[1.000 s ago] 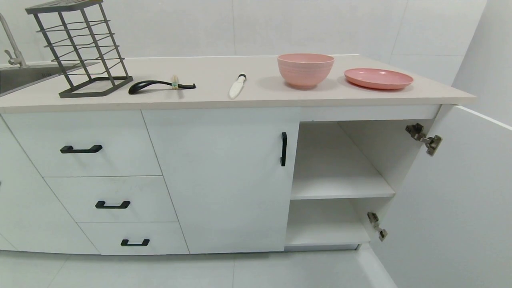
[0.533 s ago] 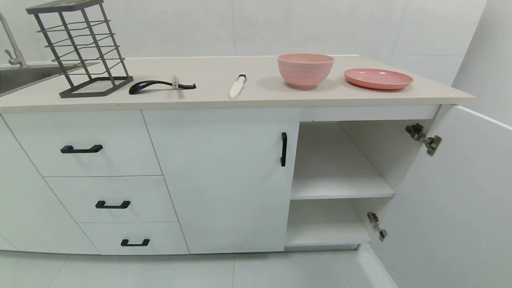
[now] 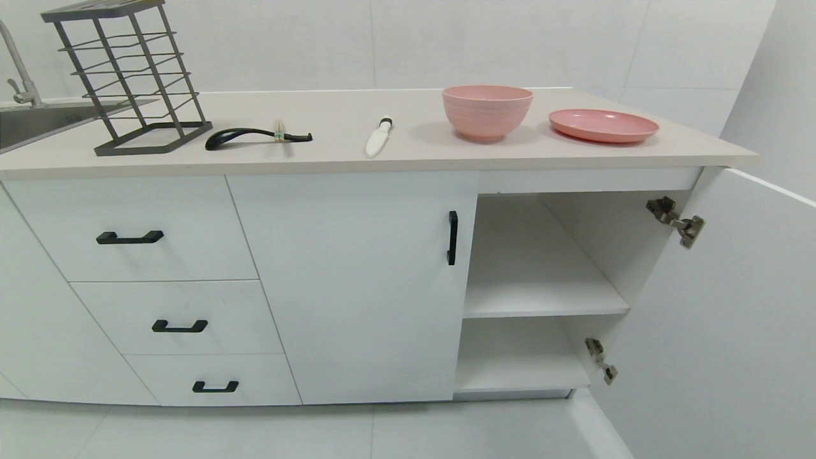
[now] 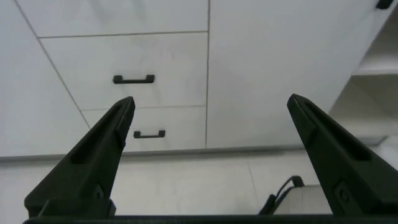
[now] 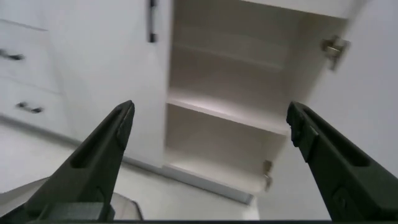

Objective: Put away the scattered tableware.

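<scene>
On the beige countertop (image 3: 357, 159) stand a pink bowl (image 3: 487, 111) and, to its right, a pink plate (image 3: 603, 125). A white knife with a black end (image 3: 378, 137) lies left of the bowl. Further left lies a black ladle (image 3: 252, 136) with a small pale utensil (image 3: 278, 131) across its handle. My left gripper (image 4: 208, 109) is open, low before the drawers (image 4: 134, 79). My right gripper (image 5: 208, 115) is open with nothing between its fingers, facing the open cupboard shelves (image 5: 230, 109).
A dark wire rack (image 3: 131, 76) stands at the counter's left end beside a sink (image 3: 38, 121) with a tap (image 3: 19, 70). The right cupboard door (image 3: 720, 306) is swung open, showing two bare shelves (image 3: 542, 299). The middle door (image 3: 357, 280) is closed.
</scene>
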